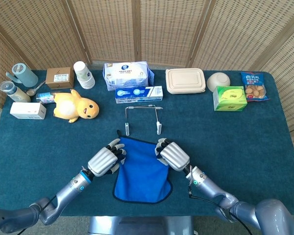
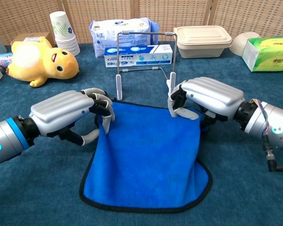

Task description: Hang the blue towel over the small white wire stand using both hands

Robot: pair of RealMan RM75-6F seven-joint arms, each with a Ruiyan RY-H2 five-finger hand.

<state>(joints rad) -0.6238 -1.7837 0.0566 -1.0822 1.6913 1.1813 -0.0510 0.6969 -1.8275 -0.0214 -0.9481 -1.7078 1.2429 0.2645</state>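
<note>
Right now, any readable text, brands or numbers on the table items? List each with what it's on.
Nothing reads with certainty.
toothpaste box: large "7"-like mark; other print blurred.
wipes pack: print too blurred.
green tissue box: circular label, illegible.
snack bag: print illegible.
brown box: label too small.
white box: no legible text.
paper cups: pattern only.

The head view looks steeply down from high behind the robot, taking in the whole table (image 1: 264,147) out to the wicker screen (image 1: 137,29) at its far edge. The chest view sits low and close, facing clearly downward across the near table toward the far row of goods, so the hands fill its foreground. Both share the left hand (image 1: 104,160), the right hand (image 1: 172,154), the blue towel (image 2: 146,160), the white wire stand (image 2: 145,61) and the yellow plush (image 1: 77,106).
</note>
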